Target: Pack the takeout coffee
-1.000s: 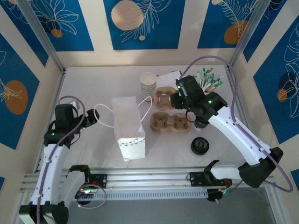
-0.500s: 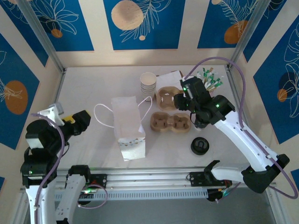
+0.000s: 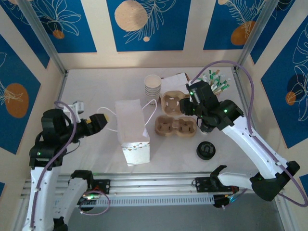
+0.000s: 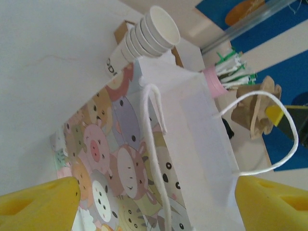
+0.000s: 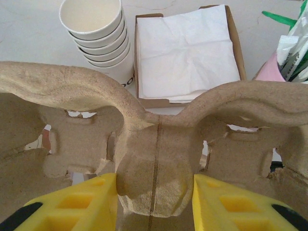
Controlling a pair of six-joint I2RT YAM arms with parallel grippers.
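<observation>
Since half a second ago your left arm has swung back in from the left edge. The left gripper point(image 3: 100, 120) now points at the paper bag point(image 3: 132, 126) with its tips at the near handle loop point(image 3: 107, 121), where before it sat a little farther left. Your right arm has barely shifted in that time. The black lid point(image 3: 206, 150), nearest you on the right, lies where it was.

Your left fingers point(image 4: 41, 207) stand wide apart. In the left wrist view the bag stands upright straight ahead, between the two yellow fingers and past their tips. I cannot tell whether either finger touches it.

A second carrier point(image 3: 175, 126) lies flat on the table point(image 3: 96, 86), just nearer you than the right gripper point(image 5: 154, 192). That gripper is clamped on the middle ridge of a cup carrier point(image 5: 67, 91), one finger pressed to each side, and I cannot tell whether the carrier is clear of the table.

Beyond it stands the stack of paper cups point(image 5: 91, 24) with the napkin box point(image 5: 185, 48) just beside it. The pink cup of stirrers point(image 3: 215, 82) is farther right.
</observation>
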